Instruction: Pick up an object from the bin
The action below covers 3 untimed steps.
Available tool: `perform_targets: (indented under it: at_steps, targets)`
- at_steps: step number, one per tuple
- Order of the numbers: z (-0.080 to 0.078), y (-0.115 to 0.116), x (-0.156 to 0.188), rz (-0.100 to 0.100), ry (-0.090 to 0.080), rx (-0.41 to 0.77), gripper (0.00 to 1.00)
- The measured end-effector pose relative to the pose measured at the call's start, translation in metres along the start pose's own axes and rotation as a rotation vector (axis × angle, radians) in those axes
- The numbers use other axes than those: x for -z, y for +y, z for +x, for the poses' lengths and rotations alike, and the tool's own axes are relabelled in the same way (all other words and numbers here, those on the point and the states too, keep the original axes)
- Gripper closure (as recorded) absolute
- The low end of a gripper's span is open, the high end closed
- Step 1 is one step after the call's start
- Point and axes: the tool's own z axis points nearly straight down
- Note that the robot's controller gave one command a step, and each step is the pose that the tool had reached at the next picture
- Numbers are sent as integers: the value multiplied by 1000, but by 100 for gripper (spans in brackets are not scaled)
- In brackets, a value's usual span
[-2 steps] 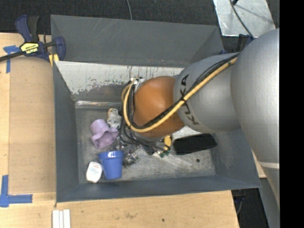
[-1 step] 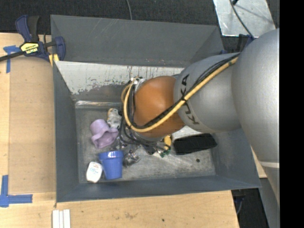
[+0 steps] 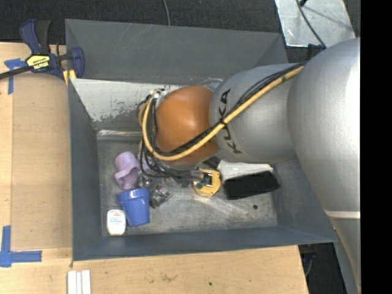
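Note:
My gripper (image 3: 158, 192) reaches down into the left middle of the bin, mostly hidden under the arm's orange cover. Its dark lower end is just right of a blue plastic cup (image 3: 136, 206) that lies tilted on the bin floor. A lilac plastic piece (image 3: 125, 168) lies just above the cup, to the gripper's left. A small white container with a red mark (image 3: 116, 222) rests against the cup's left side, in the bin's front left corner. To the gripper's right lies a yellow tape measure (image 3: 207, 184).
A black brush with a white handle (image 3: 248, 183) lies to the right of the tape measure, partly under the arm. The big grey arm covers the bin's right and back parts, with yellow and black cables looped around the orange cover.

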Motion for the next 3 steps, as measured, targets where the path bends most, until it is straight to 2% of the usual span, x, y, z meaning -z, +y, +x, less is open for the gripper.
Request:
perform_targets:
  at_steps: [1, 2, 3]
  targets:
    - [1, -16, 0, -7, -20, 35, 100]
    - [6, -25, 19, -3, -3, -46, 100]
    - [-1, -9, 21, 0, -11, 207, 100]
